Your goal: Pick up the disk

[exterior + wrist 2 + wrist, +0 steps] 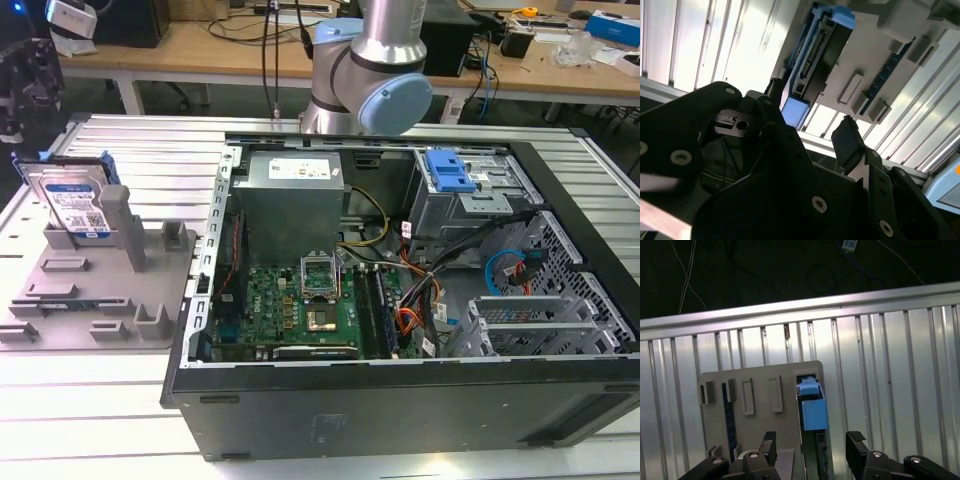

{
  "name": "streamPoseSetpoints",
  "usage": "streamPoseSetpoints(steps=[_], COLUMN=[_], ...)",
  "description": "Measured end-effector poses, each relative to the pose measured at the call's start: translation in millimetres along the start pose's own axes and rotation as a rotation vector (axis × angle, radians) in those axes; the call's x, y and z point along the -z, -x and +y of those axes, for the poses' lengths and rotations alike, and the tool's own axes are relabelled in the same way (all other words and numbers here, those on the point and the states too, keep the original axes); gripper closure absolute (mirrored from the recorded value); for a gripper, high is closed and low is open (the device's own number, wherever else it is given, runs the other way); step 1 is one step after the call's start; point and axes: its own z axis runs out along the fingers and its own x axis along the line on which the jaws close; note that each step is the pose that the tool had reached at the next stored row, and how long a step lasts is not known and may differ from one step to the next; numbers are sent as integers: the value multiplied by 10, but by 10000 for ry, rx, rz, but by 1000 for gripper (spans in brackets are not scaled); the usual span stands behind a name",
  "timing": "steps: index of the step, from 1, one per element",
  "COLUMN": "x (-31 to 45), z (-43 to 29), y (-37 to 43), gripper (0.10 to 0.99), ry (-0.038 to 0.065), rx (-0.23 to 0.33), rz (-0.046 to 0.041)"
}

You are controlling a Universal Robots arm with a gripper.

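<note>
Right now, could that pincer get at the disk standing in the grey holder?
Probably yes: the pincer hangs open over the disk, its blue edge lined up between the fingers, nothing in between.

Disk (72,200) stands on edge in the rack (150,290) at the exterior view's left of the table (80,400), case (400,400) just beside on the right, arm (365,75) behind the case, and in the first wrist view the gripper (811,440) straddles the disk, fingers apart from it.

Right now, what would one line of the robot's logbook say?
gripper: open, holding nothing | disk: standing on edge in grey holder | position: gripper over disk | task: disk not yet picked up
</note>
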Motion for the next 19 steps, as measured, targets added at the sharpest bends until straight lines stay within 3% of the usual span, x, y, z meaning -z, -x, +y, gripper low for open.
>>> streamPoseSetpoints(steps=[2,6,12,19], x=[-3,-72,-134,-185], z=[3,156,157,157], y=[29,22,14,19], gripper=[424,424,424,424], ry=[-22,-33,-60,-60], rx=[401,613,1098,1133], rz=[8,10,14,20])
